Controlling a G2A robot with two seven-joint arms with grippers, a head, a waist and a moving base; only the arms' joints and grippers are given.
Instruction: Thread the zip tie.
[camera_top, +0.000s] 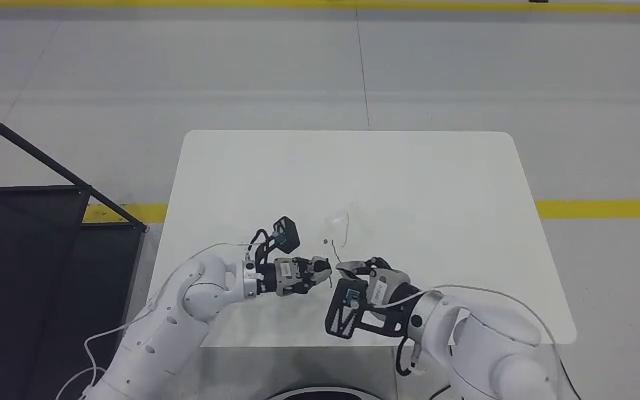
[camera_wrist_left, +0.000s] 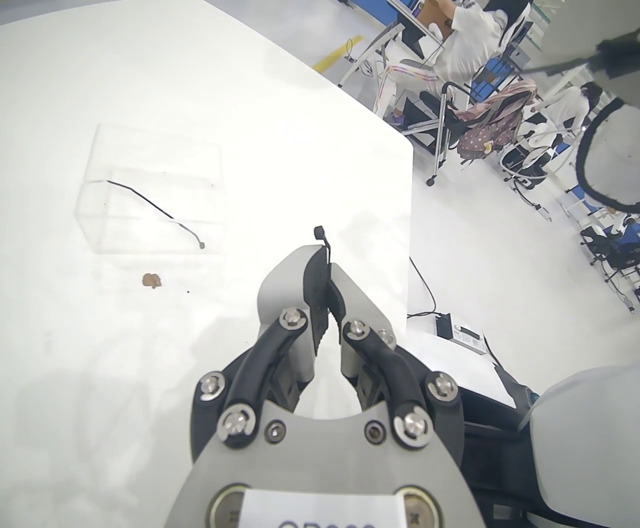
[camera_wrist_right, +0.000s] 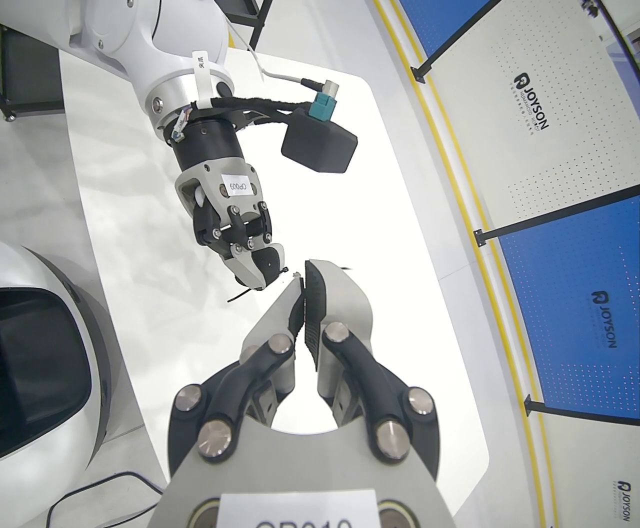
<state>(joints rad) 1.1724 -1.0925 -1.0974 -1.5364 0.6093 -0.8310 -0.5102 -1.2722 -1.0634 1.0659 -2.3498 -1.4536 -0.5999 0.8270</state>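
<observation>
My left gripper (camera_wrist_left: 327, 267) is shut on a thin black zip tie, whose square head (camera_wrist_left: 319, 232) sticks out past the fingertips. In the right wrist view the same left gripper (camera_wrist_right: 272, 272) holds the zip tie head (camera_wrist_right: 285, 271) toward my right gripper (camera_wrist_right: 303, 280), and the strap (camera_wrist_right: 240, 296) trails out the other side. The right gripper is shut, with a thin strap tip (camera_wrist_right: 296, 274) poking out of its pads, a small gap short of the head. From above, both grippers, left (camera_top: 326, 266) and right (camera_top: 341, 270), meet over the table's near half.
A clear plastic box (camera_wrist_left: 150, 150) stands on the white table (camera_top: 440, 200) just beyond the grippers, with another black zip tie (camera_wrist_left: 150, 202) inside. A small brown scrap (camera_wrist_left: 151, 280) lies beside it. A black frame (camera_top: 50, 260) stands off the table's left side.
</observation>
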